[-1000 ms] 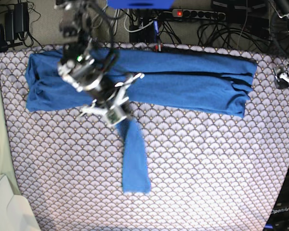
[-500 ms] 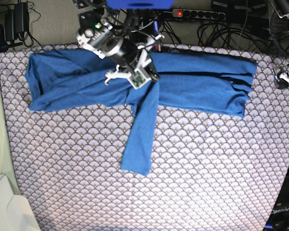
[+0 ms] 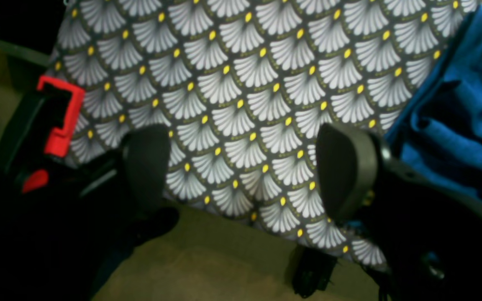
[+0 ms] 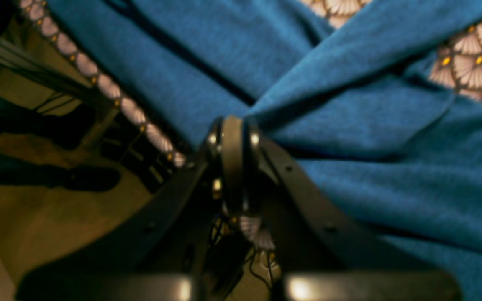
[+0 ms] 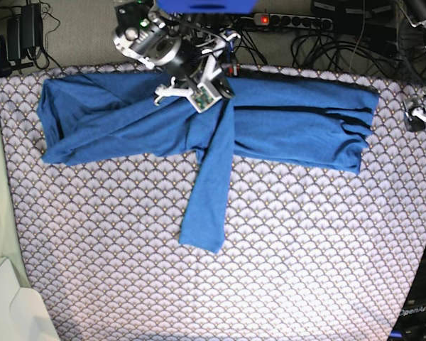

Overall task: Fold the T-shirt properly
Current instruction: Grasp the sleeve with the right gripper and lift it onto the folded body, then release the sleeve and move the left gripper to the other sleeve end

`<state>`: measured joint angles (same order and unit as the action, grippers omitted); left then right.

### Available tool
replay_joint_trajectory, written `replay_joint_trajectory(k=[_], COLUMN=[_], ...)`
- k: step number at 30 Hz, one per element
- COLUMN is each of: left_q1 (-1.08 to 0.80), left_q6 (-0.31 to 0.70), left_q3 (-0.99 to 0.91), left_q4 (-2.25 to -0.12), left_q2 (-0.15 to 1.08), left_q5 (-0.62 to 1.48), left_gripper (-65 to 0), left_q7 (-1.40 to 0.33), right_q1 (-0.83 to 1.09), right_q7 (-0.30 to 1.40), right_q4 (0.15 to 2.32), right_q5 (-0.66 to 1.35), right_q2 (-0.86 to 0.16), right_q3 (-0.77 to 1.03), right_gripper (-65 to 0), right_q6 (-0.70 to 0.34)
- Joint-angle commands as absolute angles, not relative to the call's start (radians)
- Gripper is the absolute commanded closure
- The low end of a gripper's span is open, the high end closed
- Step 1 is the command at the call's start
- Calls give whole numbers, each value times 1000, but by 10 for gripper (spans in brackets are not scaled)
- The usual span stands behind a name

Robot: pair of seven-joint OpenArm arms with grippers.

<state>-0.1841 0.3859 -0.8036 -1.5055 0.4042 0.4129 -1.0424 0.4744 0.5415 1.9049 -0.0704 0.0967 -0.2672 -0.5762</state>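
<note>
The blue T-shirt (image 5: 284, 121) lies as a long folded band across the far part of the table. One sleeve (image 5: 207, 192) runs from the band's middle down toward the near side. My right gripper (image 5: 224, 91) hovers at the band's far edge, shut on the sleeve's upper part. In the right wrist view its fingers (image 4: 232, 142) are pressed together, with blue fabric (image 4: 349, 50) stretching away from them. My left gripper (image 5: 416, 114) waits at the table's right edge, off the T-shirt. Its pads (image 3: 345, 167) stand wide apart over bare patterned cloth, and the T-shirt's end (image 3: 458, 121) lies beside them.
A grey-white scallop-patterned cloth (image 5: 305, 256) covers the table. Cables and a power strip (image 5: 291, 20) run behind the far edge. A red clamp (image 3: 59, 121) sits at the table edge by the left gripper. A white object (image 5: 11, 309) stands at the near left corner.
My right gripper has carried the sleeve's upper part from the table's middle up to the band's far edge, and the sleeve's free end has slid slightly. The left arm has not moved.
</note>
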Motion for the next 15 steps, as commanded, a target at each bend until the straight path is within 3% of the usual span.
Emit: replay_joint_trajectory(k=[1, 13, 15], left_q1=[-170, -163, -163], left_q6=[386, 387, 432], left_q3=[-809, -809, -808], left_q4=[-1523, -1523, -1523], left_q2=[430, 430, 433], left_q5=[423, 426, 460], left_gripper=[-532, -532, -532], left_q7=[-1023, -1026, -1024], right_q1=[473, 460, 437], right_q7=[516, 526, 530], right_q4=[1926, 1919, 1919], right_q5=[-50, -53, -54], right_q2=[104, 71, 70], right_q3=[-274, -335, -335], right_gripper=[0, 0, 0], right_q6=[-579, -576, -575])
